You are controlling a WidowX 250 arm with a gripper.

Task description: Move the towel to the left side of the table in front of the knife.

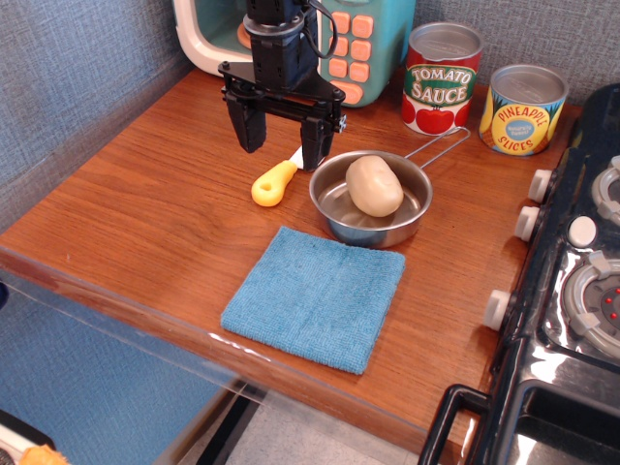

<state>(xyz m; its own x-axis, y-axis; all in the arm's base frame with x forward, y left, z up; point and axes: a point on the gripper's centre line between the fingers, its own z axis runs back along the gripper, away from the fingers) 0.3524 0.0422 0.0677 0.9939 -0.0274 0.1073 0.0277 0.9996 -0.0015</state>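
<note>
The blue towel point(315, 297) lies flat on the wooden table point(145, 213) near the front edge, right in front of the steel pan. The knife point(276, 180) with a yellow handle lies left of the pan; its white blade is mostly hidden behind my right finger. My gripper point(283, 141) hangs above the knife's blade end, behind the towel, with its black fingers spread open and nothing between them.
The steel pan point(371, 199) holds a potato point(374, 185). A tomato sauce can point(442, 77) and a pineapple slices can point(522, 109) stand at the back right. A toy microwave point(339, 39) is at the back. A black stove point(572, 281) borders the right.
</note>
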